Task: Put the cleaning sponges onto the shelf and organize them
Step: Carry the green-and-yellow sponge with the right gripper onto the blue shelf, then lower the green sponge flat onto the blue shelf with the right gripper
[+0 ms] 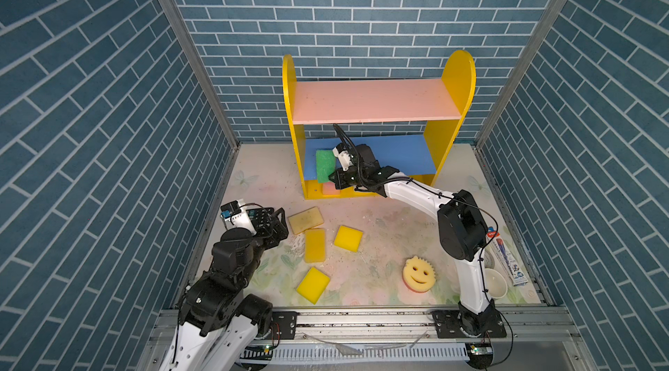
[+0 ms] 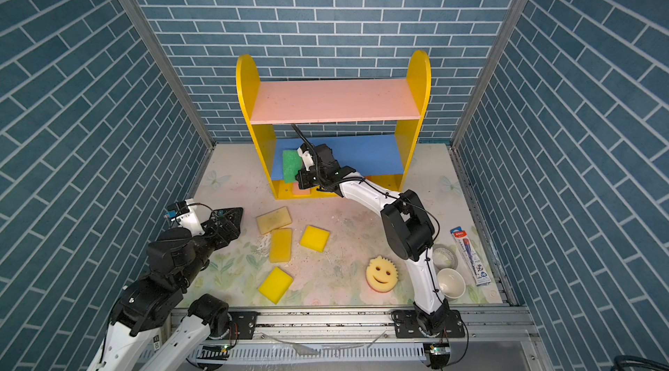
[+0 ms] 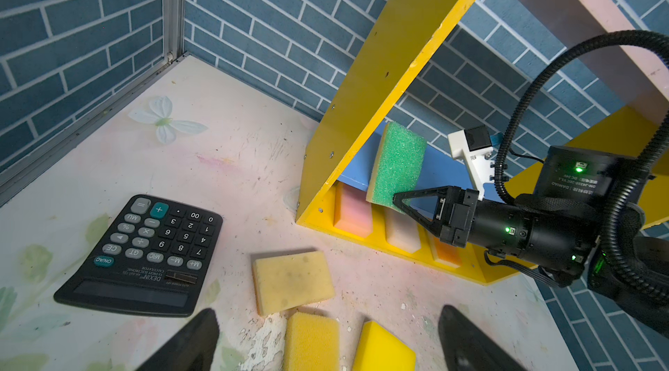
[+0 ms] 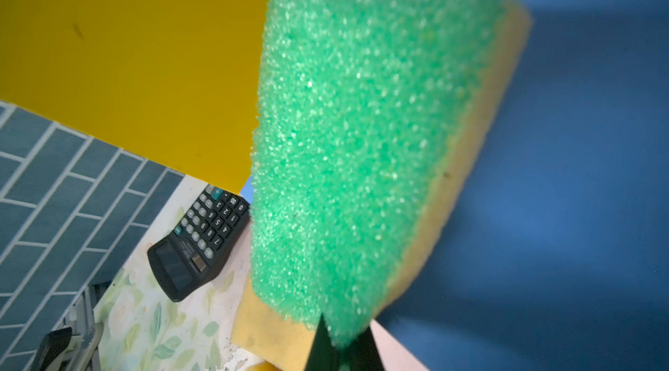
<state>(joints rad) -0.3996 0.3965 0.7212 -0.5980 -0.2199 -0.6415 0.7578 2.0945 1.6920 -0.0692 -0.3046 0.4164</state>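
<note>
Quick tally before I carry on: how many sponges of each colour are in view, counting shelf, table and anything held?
yellow rectangular sponges: 3
yellow smiley sponge: 1
tan sponge: 1
green sponge: 1
pink sponge: 1
whitish sponge: 1
orange sponge: 1
Total: 9

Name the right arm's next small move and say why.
Probably ease the green sponge a little deeper over the blue middle board. The right end effector is shut on the sponge's lower corner, and that end hangs past the board's front edge, so letting go now might tip it off.
</note>
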